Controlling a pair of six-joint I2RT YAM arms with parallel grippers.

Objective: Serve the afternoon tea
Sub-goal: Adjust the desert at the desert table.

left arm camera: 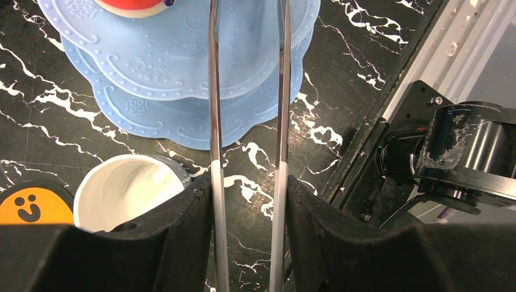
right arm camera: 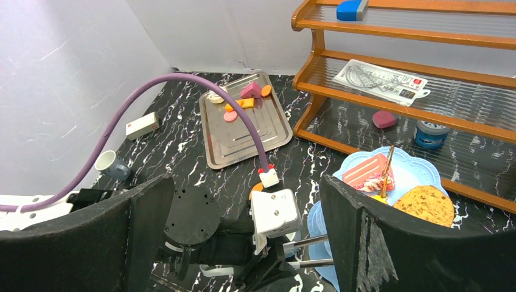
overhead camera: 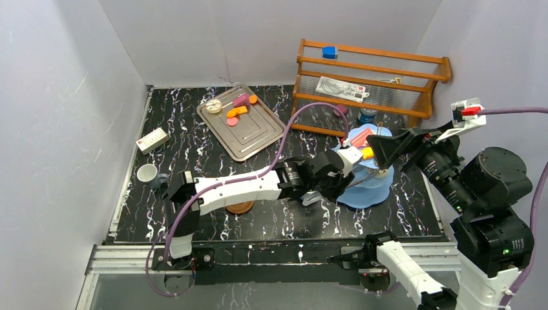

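Left gripper (left arm camera: 248,201), left wrist view: bottom centre of the frame, jaws pinching the two steel arms of the metal tongs (left arm camera: 214,121), which run straight up the frame.
Light-blue stand (left arm camera: 164,73), left wrist view: upper left, scalloped tiers stacked above the marbled desk (left arm camera: 341,91); the tong arms cross over it.
White mug (left arm camera: 125,185), left wrist view: lower left, upright, just beside the stand's lowest tier.
Right gripper (right arm camera: 243,182), right wrist view: jaws spread wide at the lower corners of the frame, gripping nothing.
Top tier, right wrist view: lower right, carrying a pink cake (right arm camera: 367,173) and a cookie (right arm camera: 429,204) side by side.
Silver tray (right arm camera: 228,146), right wrist view: upper centre, small pastries (right arm camera: 251,91) clustered at its far end.
Brown saucer (overhead camera: 240,207), top view: lower centre, on the desk, partly under the left arm.
Second mug (overhead camera: 147,173), top view: left edge of the desk, well apart from the stand.
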